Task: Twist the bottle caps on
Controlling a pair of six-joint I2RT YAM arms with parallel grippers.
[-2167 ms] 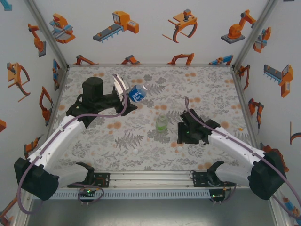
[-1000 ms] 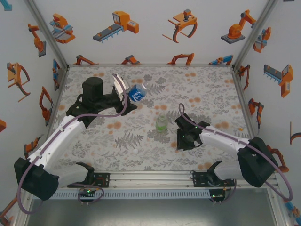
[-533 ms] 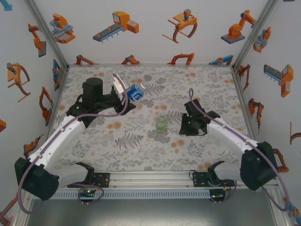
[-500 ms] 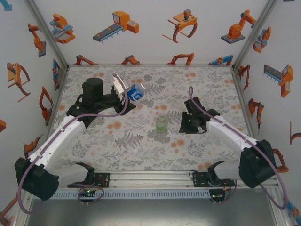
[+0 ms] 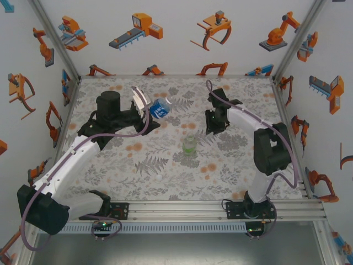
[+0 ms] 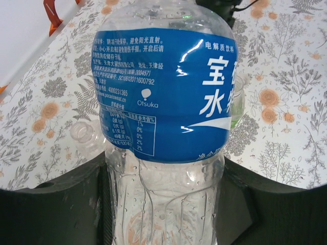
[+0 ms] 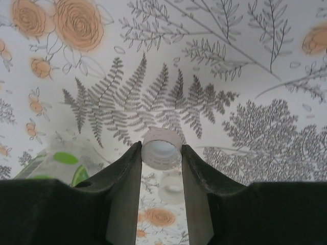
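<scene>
left gripper (image 5: 142, 104) pinches the blue-label bottle (image 6: 163, 92) aloft, neck offered, while right gripper (image 5: 212, 122) pinches a white cap (image 7: 161, 149) to screw on.

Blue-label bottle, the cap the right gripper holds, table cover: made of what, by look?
Blue-label bottle: clear thin plastic, glossy; see-through wall, glints, droplets inside. Cap: white plastic, matte, likely moulded. Table cover: printed sheet, paper or vinyl, can't tell; flat floral pattern.

The small clear plastic bottle (image 6: 163, 204) had a blue label (image 6: 153, 92). On it stood "Otsuka", the number 4000231365, and big white Chinese signs 宝 and 水.
</scene>
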